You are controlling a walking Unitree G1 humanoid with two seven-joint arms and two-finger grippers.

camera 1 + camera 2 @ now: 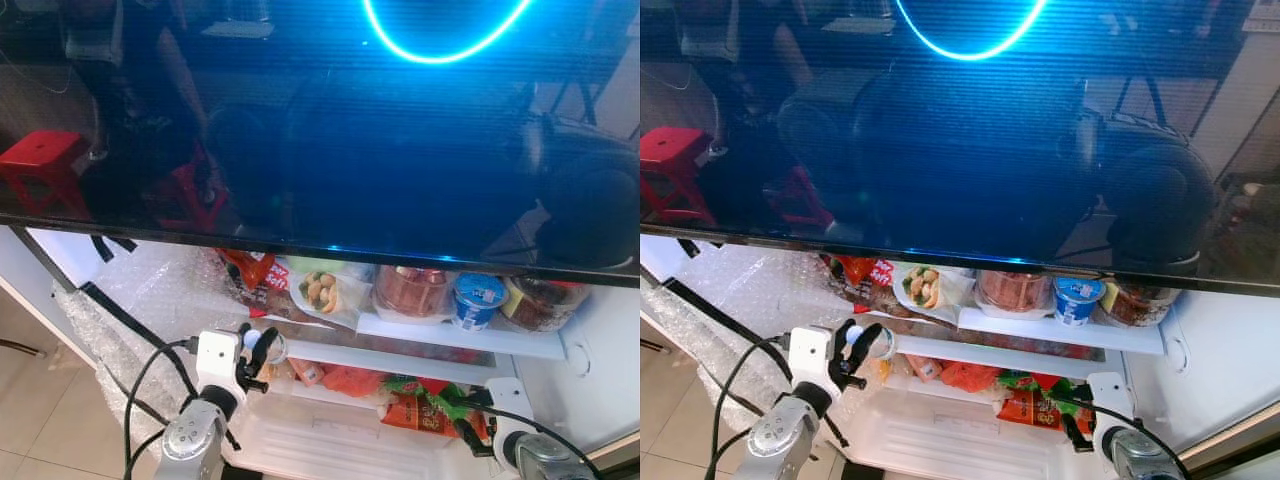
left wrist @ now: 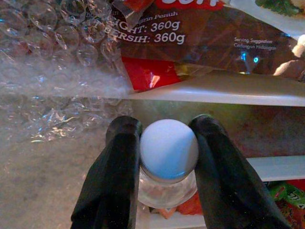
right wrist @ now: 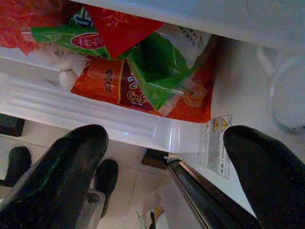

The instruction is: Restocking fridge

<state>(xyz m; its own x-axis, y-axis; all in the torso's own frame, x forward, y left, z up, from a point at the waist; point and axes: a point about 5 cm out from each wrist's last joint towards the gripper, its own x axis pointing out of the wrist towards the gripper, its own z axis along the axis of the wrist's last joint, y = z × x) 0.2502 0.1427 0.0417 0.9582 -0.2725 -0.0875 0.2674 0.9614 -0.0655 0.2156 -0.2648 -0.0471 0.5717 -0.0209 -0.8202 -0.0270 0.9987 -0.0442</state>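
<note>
Glossy dark panelling, reflecting a blue ring light, covers the upper part of both eye views; beneath it an open fridge (image 1: pixel 560 345) shows a white shelf (image 1: pixel 400 328) carrying a jar of brownish contents (image 1: pixel 411 291), a blue-lidded yoghurt cup (image 1: pixel 479 300) and a red-and-brown packet (image 1: pixel 262 280) with a filled wrap pictured on it, with red and green snack packets (image 1: pixel 425 405) on the level below. Bubble wrap (image 1: pixel 150 300) lies bunched at the fridge's left side. The left gripper (image 2: pixel 169 143) is pinching a small clear bottle with a pale blue cap (image 2: pixel 168 151), its two black fingers pressed against either side of the cap. The bottle is held just in front of the shelf's left end, beside the bubble wrap and below the brown packet. Its long axis runs along the gripper's line of sight, cap end facing the wrist camera and body pointing away into the fridge; in the left eye view it reads as roughly horizontal. The right gripper (image 3: pixel 167 162) hangs low at the fridge's lower right with fingers spread wide and nothing between them. Judgement: the placing step is in hand. The next move calls for carrying the bottle inward to a free patch of shelf, turning it upright, then releasing without nudging the packets.
</note>
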